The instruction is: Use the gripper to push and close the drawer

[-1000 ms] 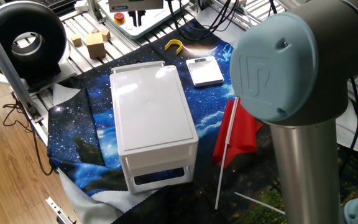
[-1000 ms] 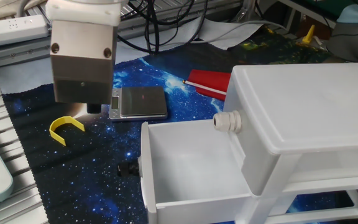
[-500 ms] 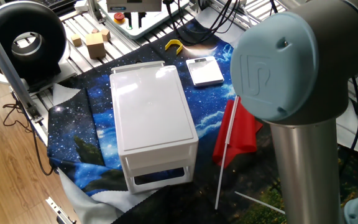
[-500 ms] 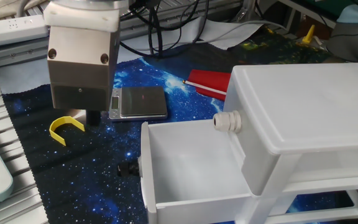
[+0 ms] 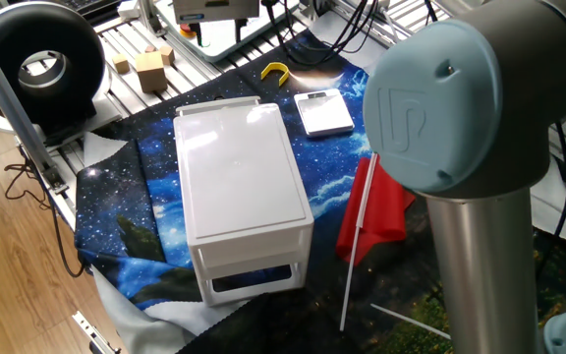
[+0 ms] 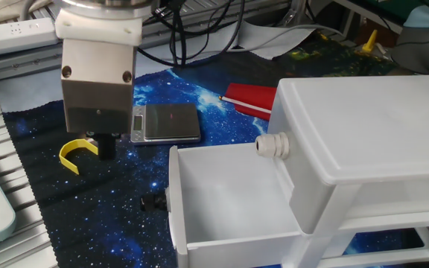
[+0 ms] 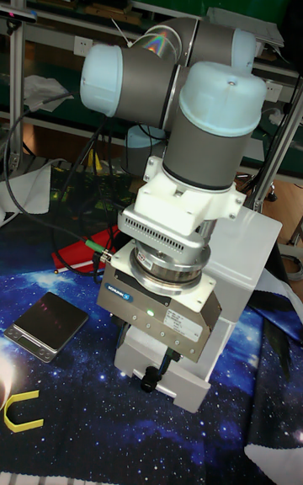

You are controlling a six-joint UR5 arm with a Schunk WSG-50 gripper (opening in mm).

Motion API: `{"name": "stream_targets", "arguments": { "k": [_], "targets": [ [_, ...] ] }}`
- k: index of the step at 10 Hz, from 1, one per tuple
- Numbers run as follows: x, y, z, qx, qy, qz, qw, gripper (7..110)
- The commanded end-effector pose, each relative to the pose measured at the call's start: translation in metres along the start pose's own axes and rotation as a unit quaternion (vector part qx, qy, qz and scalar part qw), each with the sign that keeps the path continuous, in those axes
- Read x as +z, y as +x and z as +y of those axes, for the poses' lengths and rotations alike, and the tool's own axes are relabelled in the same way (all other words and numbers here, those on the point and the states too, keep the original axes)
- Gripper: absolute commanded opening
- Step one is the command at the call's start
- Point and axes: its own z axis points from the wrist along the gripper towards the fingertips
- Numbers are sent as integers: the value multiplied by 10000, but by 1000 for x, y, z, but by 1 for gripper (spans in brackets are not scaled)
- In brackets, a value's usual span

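The white cabinet (image 6: 371,126) has its lower drawer (image 6: 229,197) pulled far out toward the left, and nothing lies in it. My gripper (image 6: 106,147) hangs to the left of the drawer's front, over the starry cloth, a gap away from it. Its black fingertips (image 7: 151,381) sit wide apart with nothing between them. In the tall fixed view the gripper's boxy body (image 7: 160,317) hides most of the drawer (image 7: 189,391). In one fixed view the drawer (image 5: 219,104) juts out of the cabinet's (image 5: 244,187) far end.
A small flat scale (image 6: 166,123) lies just behind the gripper, and a yellow C-shaped piece (image 6: 77,152) lies beside its fingertips. A red folded item (image 6: 252,99) rests near the cabinet. A white knob (image 6: 272,145) sits at the drawer's back edge. The big arm joint (image 5: 460,98) blocks the right.
The gripper has come down a little toward the cloth, to the left of the drawer's front. The drawer and cabinet have not moved.
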Motion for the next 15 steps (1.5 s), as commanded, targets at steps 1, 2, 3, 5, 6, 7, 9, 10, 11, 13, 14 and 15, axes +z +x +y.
{"name": "stream_targets", "arguments": {
  "k": [1, 2, 3, 5, 6, 7, 9, 10, 11, 13, 14, 15],
  "targets": [
    [10, -7, 15, 15, -212, -119, 9997, 66],
    [13, -5, 21, 66, -300, -89, 9995, 88],
    [14, -5, 22, 76, -309, -75, 9995, 88],
    [17, -3, 25, 120, -336, -42, 9994, 88],
    [21, -1, 29, 177, -406, -11, 9990, 88],
    [26, 1, 30, 192, -402, -3, 9990, 88],
    [34, 2, 27, 183, -349, -33, 9992, 88],
    [36, 2, 25, 180, -337, -57, 9993, 88],
    [40, -1, 20, 119, -320, -155, 9993, 88],
    [51, 1, 17, 91, -370, -233, 9990, 88],
    [54, 2, 15, 88, -371, -267, 9989, 88],
    [55, 3, 16, 90, -382, -271, 9989, 88]
  ]
}}
